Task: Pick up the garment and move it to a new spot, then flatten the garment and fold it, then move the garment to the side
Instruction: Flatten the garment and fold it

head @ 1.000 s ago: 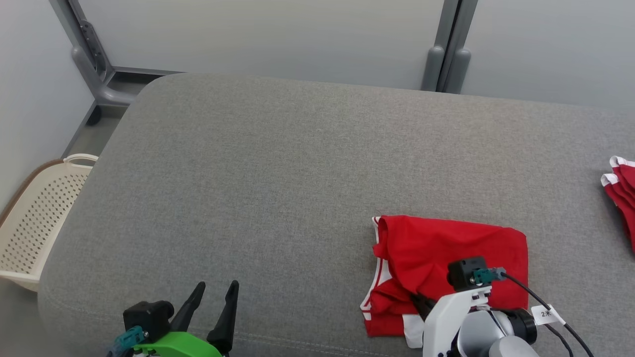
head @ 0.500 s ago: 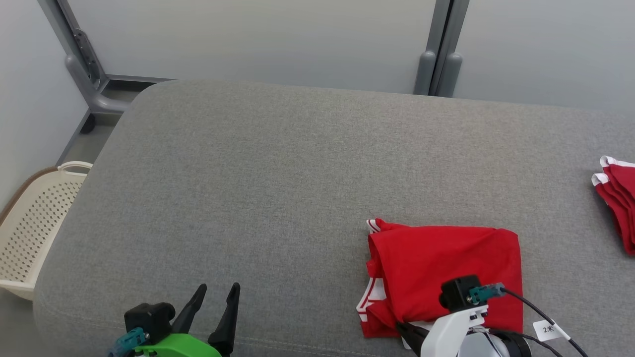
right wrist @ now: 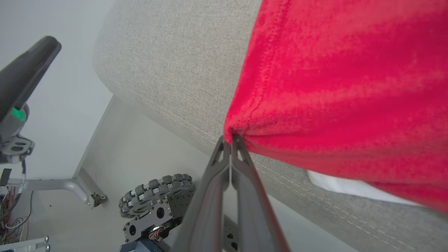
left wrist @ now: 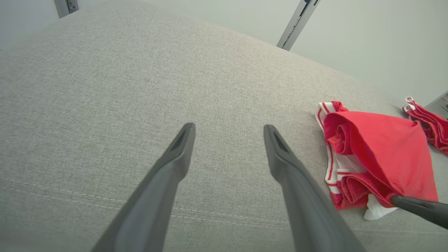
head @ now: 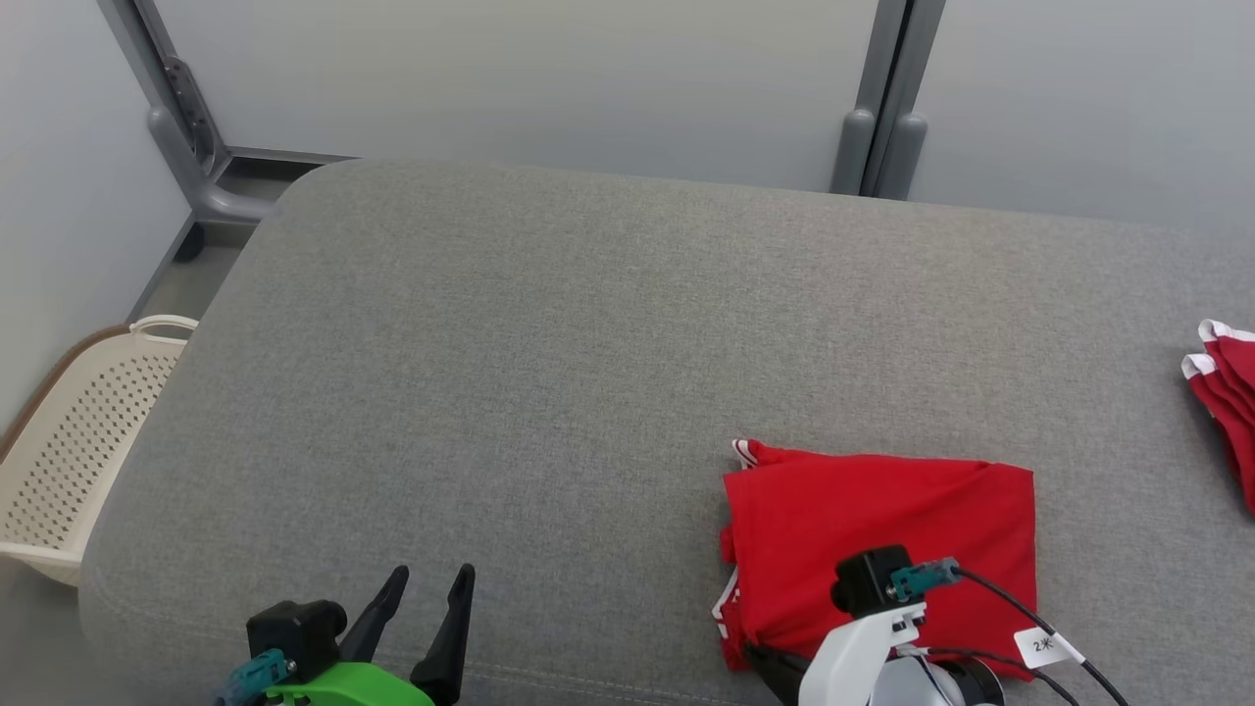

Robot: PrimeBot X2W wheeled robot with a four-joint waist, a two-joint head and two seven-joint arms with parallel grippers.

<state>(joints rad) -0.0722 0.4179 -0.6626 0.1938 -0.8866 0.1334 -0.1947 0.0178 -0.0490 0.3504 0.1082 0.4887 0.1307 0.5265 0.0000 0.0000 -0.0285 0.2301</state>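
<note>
Red garment (head: 882,510) lies on the grey cushion (head: 549,373), about 4 o'clock in the head view, close to the front edge. Roughly a folded rectangle. White-striped trim (left wrist: 330,164) is bunched along its 9 o'clock side, and a white scrap pokes out near its 7 o'clock corner.

Right gripper (right wrist: 229,138) is at that 7 o'clock corner. Fingers are pressed tight together, pinching the red hem. The cloth is drawn taut to the tips and tented up from the cushion there. The rest of the garment lies on the cushion.

Left gripper (head: 431,574) is at 7 o'clock in the head view, over the cushion's front seam. Fingers are spread wide with nothing between them. It is well apart from the garment, which sits at its 2 o'clock in the left wrist view.

Second red pile (head: 1226,412) with white edging is at 3 o'clock, at the frame edge, well apart from the garment.

Cream perforated basket (head: 69,431) is on the floor at 9 o'clock, just off the cushion's left end.

The right wrist view has a roller wheel (right wrist: 154,196) on the floor below the cushion's front edge.
</note>
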